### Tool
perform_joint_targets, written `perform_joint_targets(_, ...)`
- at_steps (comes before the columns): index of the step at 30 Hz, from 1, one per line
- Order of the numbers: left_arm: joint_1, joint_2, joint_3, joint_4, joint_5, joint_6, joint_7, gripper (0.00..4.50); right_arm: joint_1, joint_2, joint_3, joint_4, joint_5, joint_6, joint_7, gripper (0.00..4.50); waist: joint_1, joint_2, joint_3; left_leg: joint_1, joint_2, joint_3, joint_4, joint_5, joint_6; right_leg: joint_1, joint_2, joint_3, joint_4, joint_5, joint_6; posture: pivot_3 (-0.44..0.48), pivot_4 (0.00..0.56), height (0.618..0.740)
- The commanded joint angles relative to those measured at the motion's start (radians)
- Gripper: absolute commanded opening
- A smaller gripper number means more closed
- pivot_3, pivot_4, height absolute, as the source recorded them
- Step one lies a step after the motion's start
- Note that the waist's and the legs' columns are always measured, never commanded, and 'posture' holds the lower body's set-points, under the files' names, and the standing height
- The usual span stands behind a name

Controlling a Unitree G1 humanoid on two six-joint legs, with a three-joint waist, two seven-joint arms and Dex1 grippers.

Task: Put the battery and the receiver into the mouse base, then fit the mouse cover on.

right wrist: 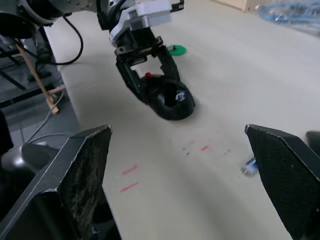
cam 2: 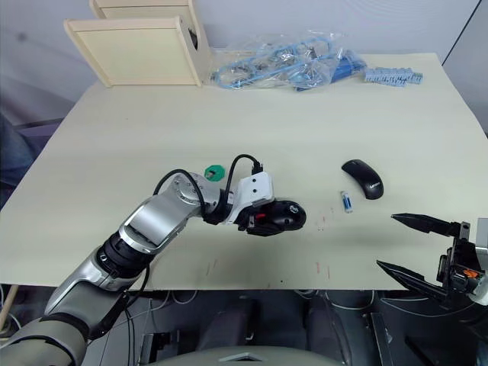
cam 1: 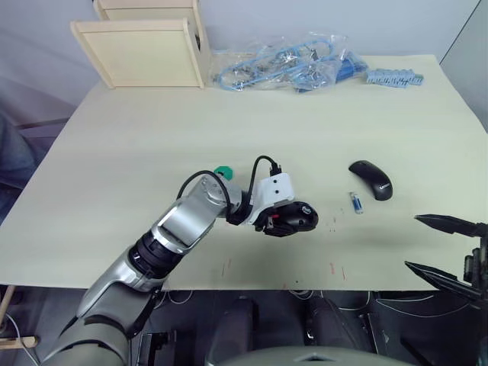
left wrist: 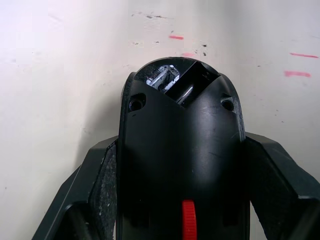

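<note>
**Left arm pins the mouse base, right arm waits with its fingers spread**

Head cameras first. The left gripper (cam 1: 293, 217) is down on the table (cam 1: 229, 122) near the front edge, closed around the mouse base (cam 1: 299, 217), one finger on each side. My read is that it's there to keep the shell from sliding while parts get dropped in. The battery (cam 1: 356, 202) lies loose on the table to the robot's right of the base, apart from it, and the mouse cover (cam 1: 371, 180) sits just beyond the battery, arched side up. Makes sense: both are parked on the free arm's side. The right gripper (cam 2: 415, 245) hangs off the front right corner, fingers wide apart, holding nothing. There's a green disc (cam 1: 223, 172) behind the left wrist, plus wooden trays (cam 1: 145, 49) and a bag of blue cables (cam 1: 286, 65) at the far edge. I can't pick out the receiver anywhere.

Left wrist camera: the base is squeezed between both pads (left wrist: 107, 175), hollow end pointing away, with a red wheel (left wrist: 188, 220) showing and a metal contact in the open slot. The bay looks empty, so nothing is loaded yet.

Right wrist camera: the spread fingers frame the gripped base and the battery (right wrist: 249, 165), so it looks lined up to go for the battery first. Small and round, it'll probably roll if nudged.
</note>
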Motion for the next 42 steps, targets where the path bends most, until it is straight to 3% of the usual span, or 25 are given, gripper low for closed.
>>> perform_joint_targets(1,-0.002,0.002,-0.029,-0.015,0.026,0.001,0.017,2.9,-0.003,-0.022,-0.049,0.007,-0.003,-0.002,0.016,4.5,0.0,0.0,0.0,0.0,0.0,0.0,0.0,0.0,0.0,0.0,0.0,0.0,0.0,0.0,0.0,0.0,0.15,0.74)
perform_joint_targets(10,0.034,0.007,-0.079,-0.002,0.056,-0.003,0.031,2.9,-0.025,-0.03,-0.039,-0.006,-0.025,0.044,-0.048,4.5,0.002,0.0,0.0,0.0,0.0,0.0,0.0,0.0,0.0,0.001,0.0,0.0,0.0,0.0,0.0,0.0,0.15,0.74)
perform_joint_targets(14,0.044,0.014,-0.075,-0.007,0.057,-0.002,0.029,2.9,-0.061,0.016,0.039,-0.057,-0.116,0.056,-0.208,4.5,0.002,0.0,-0.001,0.001,0.0,0.0,0.0,0.0,0.0,0.001,0.0,0.0,0.0,0.0,0.0,0.0,0.15,0.74)
perform_joint_targets(19,0.046,0.014,-0.073,-0.016,0.054,0.006,0.032,2.9,-0.088,0.015,0.151,-0.144,-0.184,0.215,-0.429,4.5,0.001,0.0,-0.001,0.0,0.0,0.0,0.0,0.0,0.0,0.001,-0.001,0.0,0.0,0.0,0.0,0.0,0.15,0.74)
perform_joint_targets(23,0.049,0.01,-0.067,-0.02,0.051,0.015,0.038,2.9,-0.23,0.062,0.318,-0.165,-0.224,0.463,-0.711,4.5,-0.001,0.0,-0.002,0.001,0.0,-0.001,0.0,0.0,0.0,0.001,0.0,0.0,0.0,0.0,0.0,0.0,0.15,0.74)
perform_joint_targets(27,0.048,0.006,-0.064,-0.022,0.049,0.024,0.043,2.9,-0.332,0.146,0.389,-0.155,-0.233,0.59,-0.858,4.5,0.001,0.0,-0.002,0.0,-0.001,-0.001,0.0,0.0,0.0,0.0,-0.001,0.0,0.0,0.0,0.0,0.0,0.15,0.74)
perform_joint_targets(30,0.048,0.003,-0.061,-0.023,0.048,0.03,0.047,2.9,-0.384,0.203,0.446,-0.141,-0.264,0.631,-0.935,3.71,0.001,0.0,-0.002,-0.001,-0.001,-0.001,0.0,0.0,0.0,-0.001,-0.001,-0.001,0.0,0.0,0.0,0.0,0.15,0.74)
perform_joint_targets(33,0.049,0.005,-0.061,-0.026,0.046,0.034,0.047,2.9,-0.417,0.236,0.474,-0.133,-0.308,0.65,-0.992,2.32,0.0,0.0,-0.002,-0.001,-0.001,-0.001,0.0,0.0,0.0,-0.001,-0.001,-0.001,0.0,0.0,0.0,0.0,0.15,0.74)
perform_joint_targets(42,0.053,0.002,-0.059,-0.03,0.042,0.042,0.056,2.9,-0.454,0.359,0.517,-0.13,-0.356,0.7,-1.102,2.32,-0.001,0.0,-0.002,0.0,-0.001,-0.001,0.0,0.0,0.0,-0.001,0.0,0.0,0.0,0.0,0.0,0.0,0.15,0.74)
